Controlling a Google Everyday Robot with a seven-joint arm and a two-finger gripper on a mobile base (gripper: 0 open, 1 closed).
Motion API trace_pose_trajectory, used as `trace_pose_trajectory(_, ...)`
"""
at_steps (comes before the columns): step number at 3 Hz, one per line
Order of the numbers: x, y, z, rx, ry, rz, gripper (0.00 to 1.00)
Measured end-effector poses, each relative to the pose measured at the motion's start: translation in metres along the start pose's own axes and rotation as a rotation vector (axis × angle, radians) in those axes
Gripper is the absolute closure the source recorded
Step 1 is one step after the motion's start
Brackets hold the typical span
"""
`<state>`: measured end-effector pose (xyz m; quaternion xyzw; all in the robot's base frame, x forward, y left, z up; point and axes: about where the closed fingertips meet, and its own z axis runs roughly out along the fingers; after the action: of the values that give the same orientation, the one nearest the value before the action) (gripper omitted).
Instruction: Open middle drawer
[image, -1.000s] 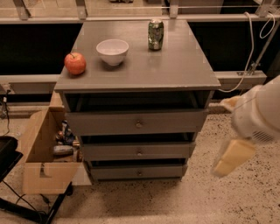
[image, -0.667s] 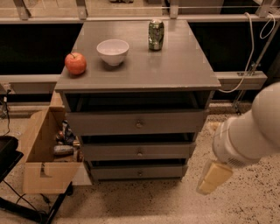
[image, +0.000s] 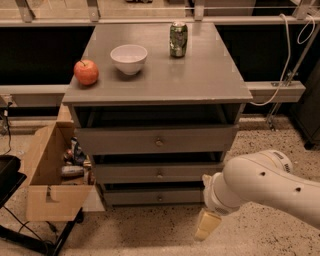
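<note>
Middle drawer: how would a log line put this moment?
task: open middle drawer | drawer: untouched | pincer: low near floor, right of the drawers, apart from knob

A speckled stone floor (image: 150, 235) lies below a grey worktop (image: 200, 75), backed by dark wall panels (image: 35, 55) and a pale rail (image: 140, 21). An open cardboard box (image: 50, 200) sits at the left, and a white cable (image: 287, 55) hangs at the right. The tool (image: 207, 226) hovers low at front right.

We work from a single view. It looks down from a raised position in front of the grey wooden cabinet (image: 200, 140), facing its drawer fronts at moderate range; the flat grey tabletop (image: 200, 80) fills the upper half. The cream tool (image: 207, 226) sits low, right of centre.
</note>
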<state>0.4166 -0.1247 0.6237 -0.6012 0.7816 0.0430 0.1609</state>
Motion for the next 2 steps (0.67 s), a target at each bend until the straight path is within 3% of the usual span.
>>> trace_pose_trajectory(2, -0.004, -0.002, 0.016, 0.007, 0.022, -0.021, 0.00)
